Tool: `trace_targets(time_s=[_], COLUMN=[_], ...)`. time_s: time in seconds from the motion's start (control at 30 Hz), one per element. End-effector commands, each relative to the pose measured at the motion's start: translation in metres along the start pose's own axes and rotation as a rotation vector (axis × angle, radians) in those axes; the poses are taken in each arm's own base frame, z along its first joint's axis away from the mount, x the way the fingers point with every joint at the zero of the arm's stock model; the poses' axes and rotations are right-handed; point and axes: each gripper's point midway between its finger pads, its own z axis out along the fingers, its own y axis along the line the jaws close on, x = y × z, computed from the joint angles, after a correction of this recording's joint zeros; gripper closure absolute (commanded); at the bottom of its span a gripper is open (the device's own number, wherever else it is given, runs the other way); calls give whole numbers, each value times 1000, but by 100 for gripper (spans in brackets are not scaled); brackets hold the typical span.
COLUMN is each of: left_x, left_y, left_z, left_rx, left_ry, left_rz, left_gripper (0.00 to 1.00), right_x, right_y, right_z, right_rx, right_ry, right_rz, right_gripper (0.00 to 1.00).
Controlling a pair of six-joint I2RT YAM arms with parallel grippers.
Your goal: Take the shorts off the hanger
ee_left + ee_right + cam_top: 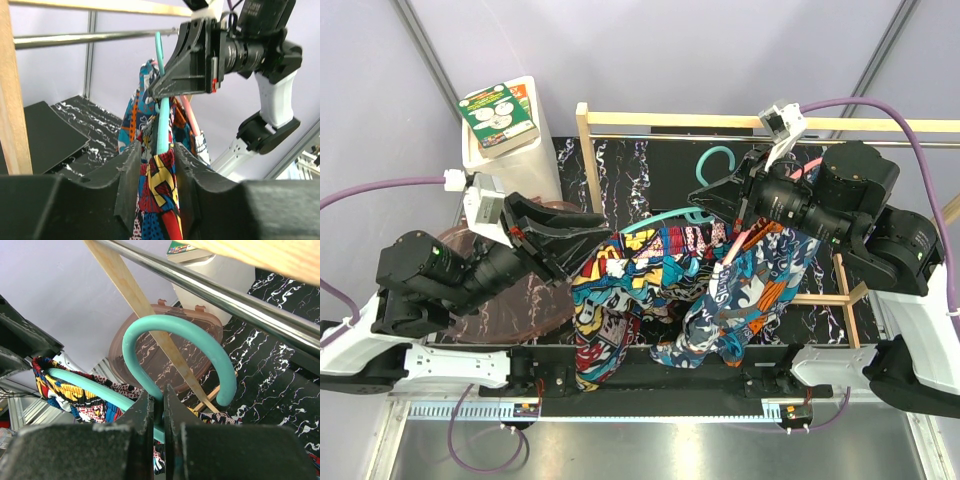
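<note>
- The comic shorts (592, 330) are draped over the left end of the teal hanger (175, 327). The teal-and-orange shorts (755, 285) hang just to their right, all of it over the table (620, 170).
- The hanger's hook sits just below the rail (200, 287), not on it.
- Step, as I read it: getting hold of the comic pair.
- The left gripper (157, 150) straddles that fabric and the hanger arm. Can't tell if it's actually biting.
- The right gripper (159, 400) is clamped on the hanger's neck.
- Next I'd pinch cloth only, then drag it left off the end.
- My left arm reaches in low from the left, and the right one bends over from the right.
</note>
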Motion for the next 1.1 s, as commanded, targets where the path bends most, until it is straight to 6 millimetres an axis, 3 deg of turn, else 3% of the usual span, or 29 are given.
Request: trace_targets(time_s=[0.0, 0.07, 0.2, 0.3, 0.47, 0.6, 0.83, 1.07], left_x=[-20, -18, -17, -15, -15, -20, -17, -3], left_y=[-5, -8, -12, -14, -11, -8, -11, -8], left_z=[4, 6, 8, 8, 5, -3, -13, -17], left_rx=[10, 22, 40, 49, 42, 37, 83, 88], left_ry=[-73, -64, -56, -47, -44, -61, -62, -38], left_rz=[-34, -28, -25, -22, -18, -18, 5, 12], left_gripper=[69, 72, 66, 68, 100, 100, 100, 100], right_x=[-23, -23, -24, -24, -25, -28, -48, -66], right_y=[10, 10, 10, 9, 7, 1, -32, -38], right_z=[-11, -11, -12, -12, -15, -20, -46, -65], right_rx=[-28, -28, -27, -25, -10, 25, 214, 249], right_ry=[-94, -95, -99, -100, -113, -138, -289, -400], right_rz=[16, 19, 17, 19, 21, 38, 105, 163], right_gripper=[100, 100, 100, 100, 100, 100, 100, 100])
